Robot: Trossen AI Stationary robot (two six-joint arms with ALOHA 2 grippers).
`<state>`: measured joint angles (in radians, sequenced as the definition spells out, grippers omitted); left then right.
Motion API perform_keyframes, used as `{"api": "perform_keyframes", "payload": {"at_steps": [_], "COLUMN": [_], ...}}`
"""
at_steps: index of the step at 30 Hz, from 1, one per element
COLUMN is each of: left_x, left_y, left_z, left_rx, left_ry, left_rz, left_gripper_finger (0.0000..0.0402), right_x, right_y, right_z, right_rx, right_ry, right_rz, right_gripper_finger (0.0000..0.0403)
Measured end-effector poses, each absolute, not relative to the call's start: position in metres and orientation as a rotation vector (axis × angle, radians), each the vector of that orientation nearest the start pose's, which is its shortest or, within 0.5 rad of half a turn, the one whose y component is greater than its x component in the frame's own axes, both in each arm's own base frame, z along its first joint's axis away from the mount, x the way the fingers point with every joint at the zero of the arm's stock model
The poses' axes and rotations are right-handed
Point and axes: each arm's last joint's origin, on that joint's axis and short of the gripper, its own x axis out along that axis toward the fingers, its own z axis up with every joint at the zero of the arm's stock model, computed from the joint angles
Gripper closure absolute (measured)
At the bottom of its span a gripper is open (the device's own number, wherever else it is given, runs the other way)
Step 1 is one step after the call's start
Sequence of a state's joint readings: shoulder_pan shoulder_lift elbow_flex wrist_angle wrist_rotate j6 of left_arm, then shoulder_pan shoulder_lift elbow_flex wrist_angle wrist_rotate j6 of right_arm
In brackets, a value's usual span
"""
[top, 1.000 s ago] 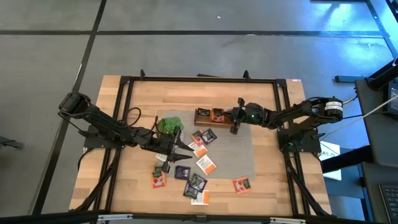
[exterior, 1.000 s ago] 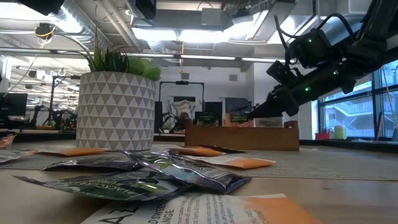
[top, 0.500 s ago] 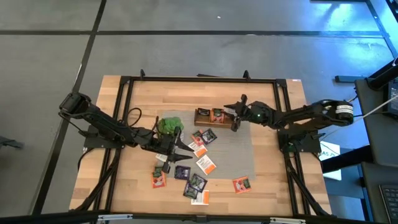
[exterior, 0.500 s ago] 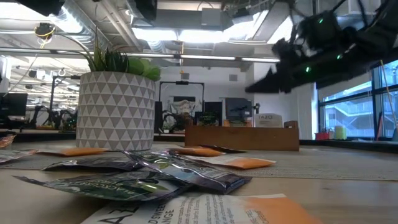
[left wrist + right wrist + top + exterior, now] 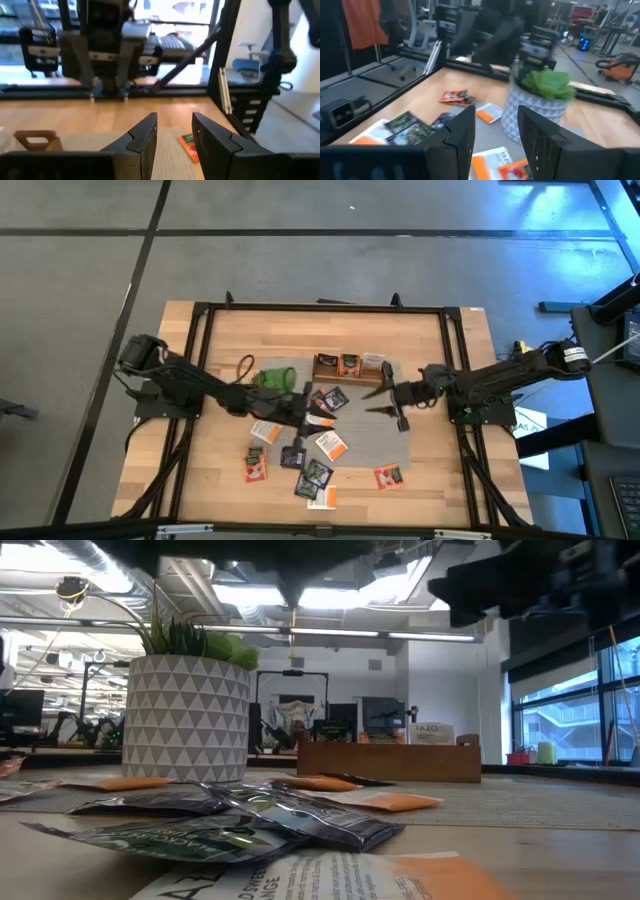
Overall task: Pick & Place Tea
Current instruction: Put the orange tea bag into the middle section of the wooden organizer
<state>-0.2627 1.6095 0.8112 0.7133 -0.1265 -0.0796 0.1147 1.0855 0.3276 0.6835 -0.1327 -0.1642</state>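
Several tea sachets [image 5: 330, 445] lie flat and scattered on a grey mat [image 5: 390, 435] at the table's middle; more lie in the foreground of the low view [image 5: 250, 820]. Others stand in the wooden box [image 5: 324, 366] at the far side. My left gripper [image 5: 325, 408] hovers open and level over the sachets, just right of the potted plant [image 5: 270, 379]. My right gripper [image 5: 370, 401] hovers open over the mat, on the near side of the box, pointing toward the left gripper. Neither has anything between its fingers [image 5: 145, 140] [image 5: 465, 135].
The plant's white patterned pot [image 5: 188, 710] stands left of the box [image 5: 390, 762]. A black metal frame [image 5: 320, 307] runs round the table. One orange-red sachet [image 5: 388, 476] lies apart toward the near right. Bare wood shows at the table's far side [image 5: 280, 330].
My right gripper has opened over the box's right compartment, then risen and drawn back toward the near edge, turning toward the table's left. A white sachet stays standing in the box. My left gripper has reached toward the table's right, past the plant, over the sachets.
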Motion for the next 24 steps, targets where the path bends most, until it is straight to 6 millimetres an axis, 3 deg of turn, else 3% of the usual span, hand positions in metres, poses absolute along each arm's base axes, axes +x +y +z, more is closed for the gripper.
{"api": "perform_keyframes", "payload": {"at_steps": [4,8,14,19,24], "left_x": [0.356,0.381,0.403,0.413,0.417], "left_y": [-0.09,-0.099,-0.118,-0.133,-0.147], "left_z": [0.224,0.225,0.219,0.212,0.201], "left_rx": [-0.11,-0.117,-0.122,-0.126,-0.156], "left_ry": [0.179,0.285,0.381,0.379,0.401], "left_rz": [-0.226,-0.281,-0.294,-0.31,-0.314], "left_gripper_finger": [0.0284,0.0285,0.0282,0.0283,0.0282], "right_x": [0.208,0.212,0.209,0.201,0.19], "right_y": [0.047,0.069,0.094,0.114,0.139], "right_z": [0.203,0.217,0.234,0.226,0.202], "right_rx": [-0.147,-0.141,-0.06,0.055,0.128], "right_ry": [0.137,0.253,0.48,0.613,0.753], "right_rz": [0.277,0.358,0.432,0.466,0.431], "right_gripper_finger": [0.0254,0.0254,0.0253,0.0253,0.0253]}}
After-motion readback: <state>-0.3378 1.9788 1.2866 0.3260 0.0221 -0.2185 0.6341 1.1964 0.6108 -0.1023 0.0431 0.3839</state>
